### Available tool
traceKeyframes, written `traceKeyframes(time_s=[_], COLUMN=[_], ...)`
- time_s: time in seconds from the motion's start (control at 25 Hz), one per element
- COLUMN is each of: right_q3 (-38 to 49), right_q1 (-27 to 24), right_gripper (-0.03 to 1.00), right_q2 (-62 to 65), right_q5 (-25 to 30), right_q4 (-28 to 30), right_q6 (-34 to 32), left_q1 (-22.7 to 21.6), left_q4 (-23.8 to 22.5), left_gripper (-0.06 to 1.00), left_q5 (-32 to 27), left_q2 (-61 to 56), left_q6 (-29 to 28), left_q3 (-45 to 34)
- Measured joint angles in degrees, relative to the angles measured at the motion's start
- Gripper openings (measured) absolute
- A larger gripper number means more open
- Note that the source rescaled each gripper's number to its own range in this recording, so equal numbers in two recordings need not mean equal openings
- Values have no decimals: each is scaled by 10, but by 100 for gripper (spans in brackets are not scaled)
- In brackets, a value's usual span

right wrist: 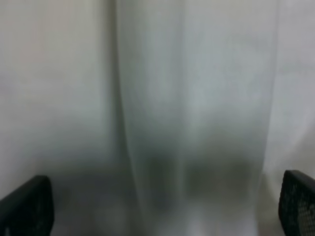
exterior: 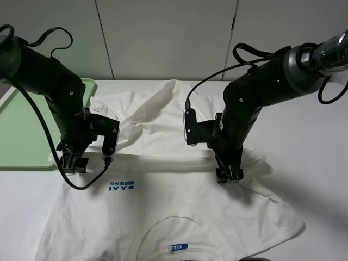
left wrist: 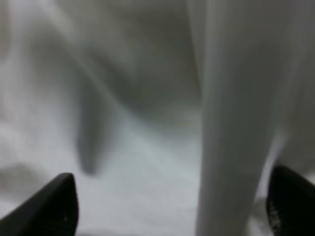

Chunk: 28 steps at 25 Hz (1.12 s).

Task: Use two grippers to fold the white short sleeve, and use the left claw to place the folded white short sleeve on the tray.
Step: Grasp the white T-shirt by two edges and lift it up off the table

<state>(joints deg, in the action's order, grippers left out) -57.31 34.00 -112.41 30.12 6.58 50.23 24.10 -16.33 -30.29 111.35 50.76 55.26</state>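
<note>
The left claw [exterior: 72, 165] is lowered onto the white short sleeve [exterior: 179, 201] near its left edge, and its jaws are held wide apart. In the left wrist view the two black fingertips [left wrist: 47, 209] are seen at opposite sides, with a raised fold of white cloth standing between them; nothing is clamped. The right claw [exterior: 228, 175] is set down on the same crease further right, and its fingertips [right wrist: 27, 206] are likewise spread wide over a ridge of fabric. The garment is spread on the white table [exterior: 304, 136], with the blue print [exterior: 120, 186] and the neck label [exterior: 178, 247] turned towards the near edge and the far part left rumpled. The tray [exterior: 22, 125] is seen at the far left, just beside the shirt; whether they touch cannot be told.
</note>
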Motion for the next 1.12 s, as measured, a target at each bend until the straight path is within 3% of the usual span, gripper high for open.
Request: traceKeyframes(time_s=[0.2,0.24,0.32,0.36,0.4,0.52,0.6,0.64,1.12], right_q3=[0,0,0,0,0,0,0,0,0], right_q1=[0,0,0,0,0,0,0,0,0], right_gripper=[99,99,88,80,72,30,7,2,2], right_q2=[0,0,0,0,0,0,0,0,3], right_q5=[0,0,0,0,-3,-9,-7,-7,-4], right_q4=[-7,-7,-7,-7,-7,-9,-12,-13,-13], right_q6=[0,0,0,0,0,0,0,0,0], left_q1=[0,0,0,0,0,0,0,0,0], left_q4=[0,0,0,0,1,2,2,2,2], left_gripper=[58,58,49,45,33,11,4,2,0], left_q5=[0,0,-1,-1,-3,-5,-5,-5,-5], left_q2=[1,1,1,1,1,1,1,1,-1], left_q6=[0,0,0,-1,-1,-1,-1,-1,-1], left_q3=[0,0,0,0,0,0,0,0,0])
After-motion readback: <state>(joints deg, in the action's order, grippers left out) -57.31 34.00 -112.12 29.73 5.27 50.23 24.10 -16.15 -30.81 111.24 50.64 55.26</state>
